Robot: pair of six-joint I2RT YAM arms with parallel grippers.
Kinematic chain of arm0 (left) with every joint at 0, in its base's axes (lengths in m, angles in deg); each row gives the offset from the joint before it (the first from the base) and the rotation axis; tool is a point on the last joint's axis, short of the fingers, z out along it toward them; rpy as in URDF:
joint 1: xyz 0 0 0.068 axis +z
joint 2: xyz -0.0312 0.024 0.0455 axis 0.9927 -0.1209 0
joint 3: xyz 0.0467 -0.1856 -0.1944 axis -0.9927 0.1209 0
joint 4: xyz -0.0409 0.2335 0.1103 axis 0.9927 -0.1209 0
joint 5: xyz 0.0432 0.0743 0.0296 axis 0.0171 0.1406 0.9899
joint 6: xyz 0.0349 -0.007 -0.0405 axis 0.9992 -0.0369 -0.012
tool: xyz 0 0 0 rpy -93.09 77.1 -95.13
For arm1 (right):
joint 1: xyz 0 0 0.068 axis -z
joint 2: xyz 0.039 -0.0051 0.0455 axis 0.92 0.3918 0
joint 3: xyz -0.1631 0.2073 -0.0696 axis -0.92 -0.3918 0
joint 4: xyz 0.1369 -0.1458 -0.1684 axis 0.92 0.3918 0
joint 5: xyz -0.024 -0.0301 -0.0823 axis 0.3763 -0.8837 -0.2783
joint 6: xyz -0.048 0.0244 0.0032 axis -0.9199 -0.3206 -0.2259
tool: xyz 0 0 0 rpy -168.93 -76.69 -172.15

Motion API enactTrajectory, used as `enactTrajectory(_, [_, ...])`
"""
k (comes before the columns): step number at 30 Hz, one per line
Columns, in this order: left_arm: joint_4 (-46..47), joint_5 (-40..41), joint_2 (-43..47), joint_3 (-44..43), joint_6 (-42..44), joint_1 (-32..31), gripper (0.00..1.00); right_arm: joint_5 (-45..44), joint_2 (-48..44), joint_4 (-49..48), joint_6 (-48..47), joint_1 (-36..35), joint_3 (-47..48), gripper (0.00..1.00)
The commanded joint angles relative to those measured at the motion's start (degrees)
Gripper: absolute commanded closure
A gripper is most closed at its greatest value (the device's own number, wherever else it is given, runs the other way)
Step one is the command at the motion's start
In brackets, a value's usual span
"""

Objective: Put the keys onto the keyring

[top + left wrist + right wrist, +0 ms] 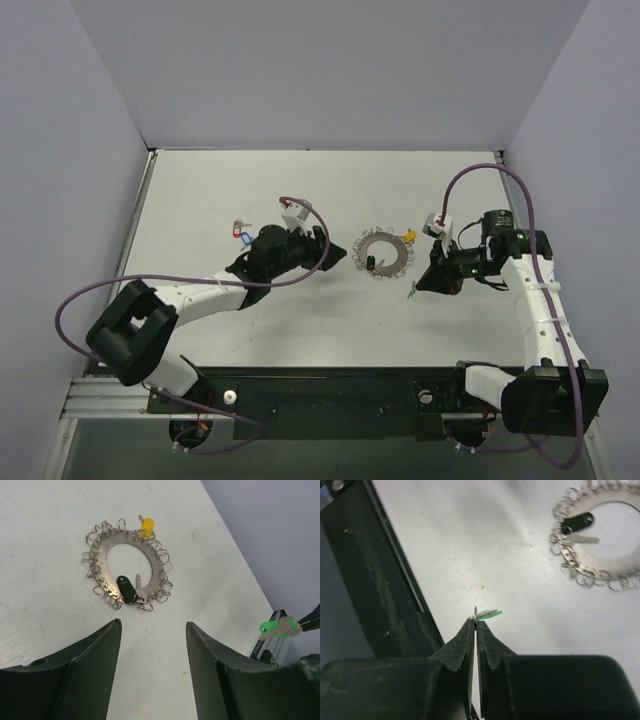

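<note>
The silvery keyring (386,252) (127,572) (600,550) lies flat mid-table, fringed with small loops. A black-headed key (126,588) (577,522) and a yellow tag (146,527) (409,236) hang on it. My left gripper (153,625) (322,245) is open just left of the ring, with bare table between its fingers. My right gripper (475,620) (416,290) is shut on a green-headed key (487,613) (278,627), held above the table to the ring's right. Red and blue keys (241,232) lie on the table behind the left arm.
Grey walls close in the white table (330,190) at the back and sides. A black rail (320,385) (385,580) runs along the near edge by the arm bases. Purple cables (500,175) loop over both arms.
</note>
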Motion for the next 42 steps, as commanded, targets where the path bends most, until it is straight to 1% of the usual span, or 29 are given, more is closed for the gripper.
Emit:
enactTrajectory(1, [-13.8,-6.0,-9.7,-10.6,-5.8,1.2,0.36,-5.3,-3.6,-18.9,25.8,3.9,-4.1,1.0])
enactTrajectory(2, [-16.5,-5.9,-11.1,-12.0,-5.8,1.3,0.37,-6.3,-4.4,-22.2,29.4,4.4,-5.3,1.0])
enactTrajectory(4, [-20.2,-6.4,-15.6,-17.0,-4.8,1.3,0.41,-7.6,-4.9,-25.4,33.6,5.8,-6.3,1.0])
enactTrajectory(6, [-22.8,-6.1,-19.2,-21.5,-4.5,1.2,0.43,-7.7,-5.1,-26.8,35.2,6.9,-6.9,1.0])
enactTrajectory(7, [-23.1,-5.8,-20.6,-22.3,-4.3,1.2,0.46,-7.8,-5.4,-27.1,35.7,7.0,-7.1,1.0])
enactTrajectory(8, [-24.5,-4.7,-21.3,-23.7,-4.0,1.3,0.47,-7.7,-5.5,-27.8,36.1,7.3,-7.3,1.0])
enactTrajectory(9, [-25.1,-4.4,-21.9,-24.4,-2.9,1.0,0.49,-7.5,-5.6,-28.0,36.3,7.5,-7.4,1.0])
enactTrajectory(12, [-29.2,-1.1,-22.2,-27.1,1.5,-0.1,0.5,-6.9,-5.6,-28.2,36.2,7.9,-7.6,1.0])
enactTrajectory(15, [-32.5,-0.2,-23.0,-29.1,3.4,-0.9,0.5,-6.6,-5.5,-28.2,35.9,7.9,-7.6,1.0])
enactTrajectory(17, [-32.4,0.4,-23.2,-29.6,3.2,-1.3,0.5,-6.6,-5.4,-28.3,35.9,7.9,-7.6,1.0])
enactTrajectory(19, [-27.6,2.4,-22.0,-27.8,1.8,-1.7,0.5,-6.9,-5.5,-28.2,35.8,7.9,-7.5,1.0])
enactTrajectory(21, [-25.1,3.1,-21.5,-27.0,-0.1,-1.9,0.49,-6.9,-5.8,-28.3,36.0,8.0,-7.6,1.0])
enactTrajectory(23, [-24.8,3.5,-22.3,-28.2,-0.6,-2.3,0.49,-6.9,-6.1,-28.8,36.5,8.4,-7.8,1.0])
enactTrajectory(27, [-28.2,3.5,-23.9,-32.7,0.0,-1.2,0.47,-6.8,-6.8,-29.6,37.2,8.9,-8.1,1.0])
enactTrajectory(32, [-30.8,0.4,-26.3,-34.6,-0.9,2.0,0.48,-6.2,-7.4,-29.9,37.5,9.1,-8.3,1.0])
enactTrajectory(37, [-33.1,1.9,-28.6,-36.8,-1.9,1.8,0.49,-5.9,-7.6,-30.1,37.8,9.1,-8.4,1.0])
enactTrajectory(38, [-35.1,1.9,-29.2,-37.1,-1.9,1.6,0.5,-6.0,-7.6,-30.1,37.8,9.1,-8.4,1.0])
enactTrajectory(42, [-38.1,3.8,-30.4,-39.0,0.4,-0.1,0.52,-5.8,-7.7,-30.3,38.0,9.1,-8.4,1.0])
